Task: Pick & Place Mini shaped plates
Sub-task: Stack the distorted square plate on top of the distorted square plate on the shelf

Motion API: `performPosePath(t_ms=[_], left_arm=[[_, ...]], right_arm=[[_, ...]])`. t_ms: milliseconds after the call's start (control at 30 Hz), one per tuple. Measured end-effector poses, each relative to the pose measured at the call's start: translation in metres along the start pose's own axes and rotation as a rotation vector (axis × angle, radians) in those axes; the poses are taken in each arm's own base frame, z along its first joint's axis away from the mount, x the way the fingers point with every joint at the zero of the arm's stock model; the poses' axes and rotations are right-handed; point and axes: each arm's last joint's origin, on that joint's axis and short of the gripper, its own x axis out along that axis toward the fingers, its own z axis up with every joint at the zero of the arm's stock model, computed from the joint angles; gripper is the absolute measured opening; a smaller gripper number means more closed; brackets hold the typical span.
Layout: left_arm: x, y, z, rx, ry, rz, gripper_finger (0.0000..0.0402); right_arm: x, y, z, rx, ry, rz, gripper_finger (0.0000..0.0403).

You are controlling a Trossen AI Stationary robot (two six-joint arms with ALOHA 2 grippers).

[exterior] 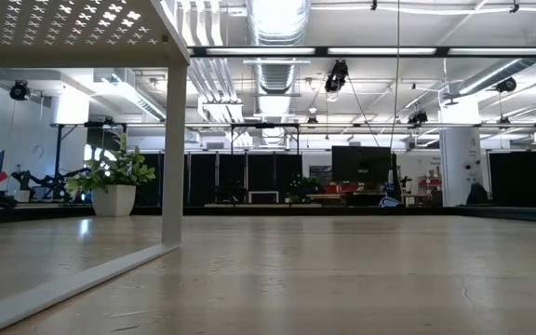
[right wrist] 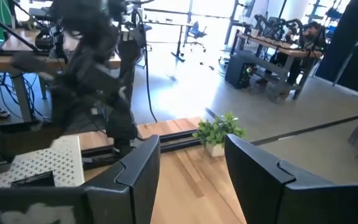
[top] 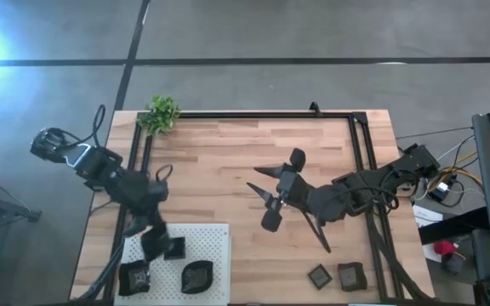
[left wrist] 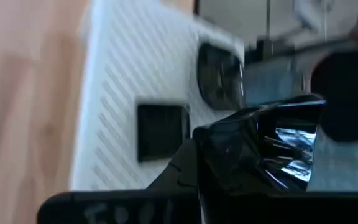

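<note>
Over the white perforated board (top: pixel 201 240) at the worktop's near-left corner, the left gripper (top: pixel 153 246) grips a glossy black wavy-edged plate (left wrist: pixel 272 149). Three dark plates (top: pixel 197 276) lie on the board, two more (top: pixel 336 275) by the near-right edge. The right gripper (top: pixel 262 189) hangs mid-table, jaws part open.

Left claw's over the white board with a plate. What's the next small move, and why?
Probably lower and release. The left claw holds a shiny dark plate above the white board, where three plates already lie; the spot beneath it looks free.
</note>
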Motion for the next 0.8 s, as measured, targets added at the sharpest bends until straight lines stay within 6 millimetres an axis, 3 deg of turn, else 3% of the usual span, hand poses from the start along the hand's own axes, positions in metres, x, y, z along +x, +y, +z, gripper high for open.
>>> performPosePath(t_ms=[533, 800], left_arm=[[0.043, -0.039, -0.043, 0.049, 0.335, -0.009, 0.0000], [0.070, -0.045, -0.049, 0.122, 0.408, 0.048, 0.0000]], right_arm=[[0.001, -0.002, 0.001, 0.075, -0.005, -0.016, 0.0178], [0.001, -0.002, 0.001, 0.121, -0.008, -0.026, 0.0178]])
